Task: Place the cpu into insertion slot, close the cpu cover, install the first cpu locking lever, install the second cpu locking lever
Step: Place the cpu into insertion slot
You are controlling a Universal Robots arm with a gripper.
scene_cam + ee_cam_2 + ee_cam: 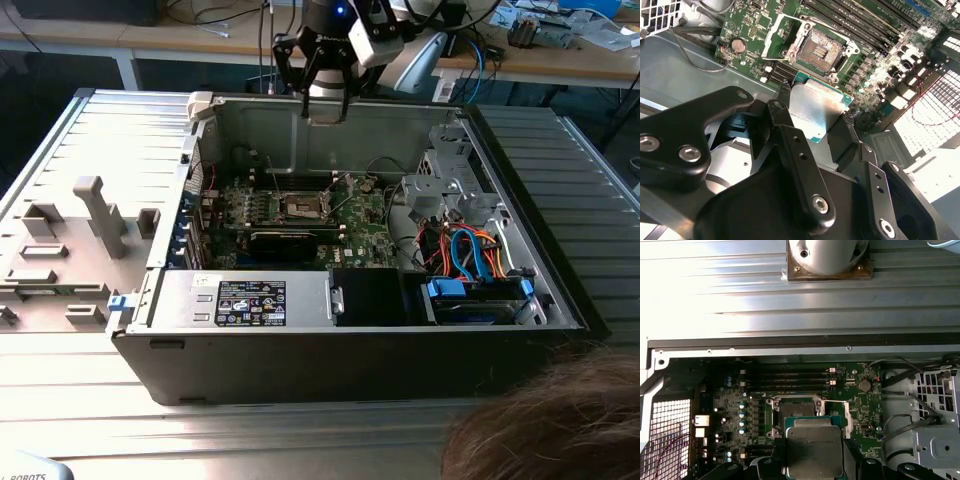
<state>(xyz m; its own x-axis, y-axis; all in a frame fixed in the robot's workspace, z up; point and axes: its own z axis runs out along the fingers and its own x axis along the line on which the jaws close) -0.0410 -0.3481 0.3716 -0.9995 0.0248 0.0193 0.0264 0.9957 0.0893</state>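
Note:
My gripper [327, 105] hangs above the rear wall of the open computer case [330, 350], shut on the cpu [817, 107]. The cpu is a flat square chip with a pale metal top, pinched by two opposite edges between the black fingers [785, 92]. It also appears in the first wrist view as the cpu [815, 447]. Well below it on the green motherboard [365, 225] lies the insertion slot [822, 50], its dark pin field bare. The cpu cover [771, 35], a silvery frame, is swung open beside the slot. In the exterior view the insertion slot [303, 207] sits mid-board.
Long black memory slots [790, 377] run beside the socket. A drive cage [455, 180] and orange and blue cables [470, 250] fill the exterior view's right side of the case. A labelled power supply [250, 300] sits at the front. A person's hair [560, 420] shows at lower right.

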